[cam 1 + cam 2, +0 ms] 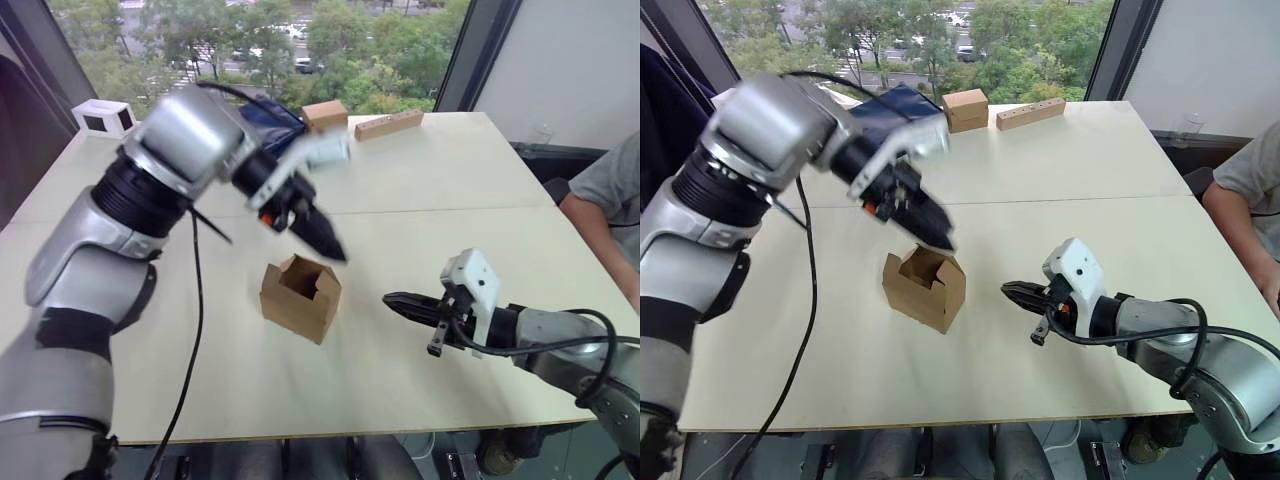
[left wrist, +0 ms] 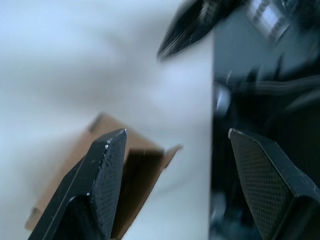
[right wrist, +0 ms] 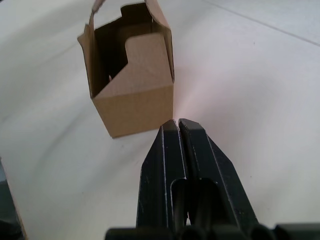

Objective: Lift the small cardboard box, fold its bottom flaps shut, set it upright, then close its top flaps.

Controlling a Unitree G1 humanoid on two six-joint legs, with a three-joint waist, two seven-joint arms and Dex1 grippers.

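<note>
small cardboard box (image 1: 300,295) on table | left end effector (image 1: 325,238) just above | right end effector (image 1: 392,299) beside

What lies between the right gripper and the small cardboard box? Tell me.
Nothing but bare table: in the left eye view, the stretch from the right gripper to the small cardboard box holds no object.

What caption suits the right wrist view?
Closed right tool pointing at the small cardboard box standing on the table, flaps open.

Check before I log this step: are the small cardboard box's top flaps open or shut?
Open. The small cardboard box stands on the table, top flaps raised, its hollow inside visible.
</note>
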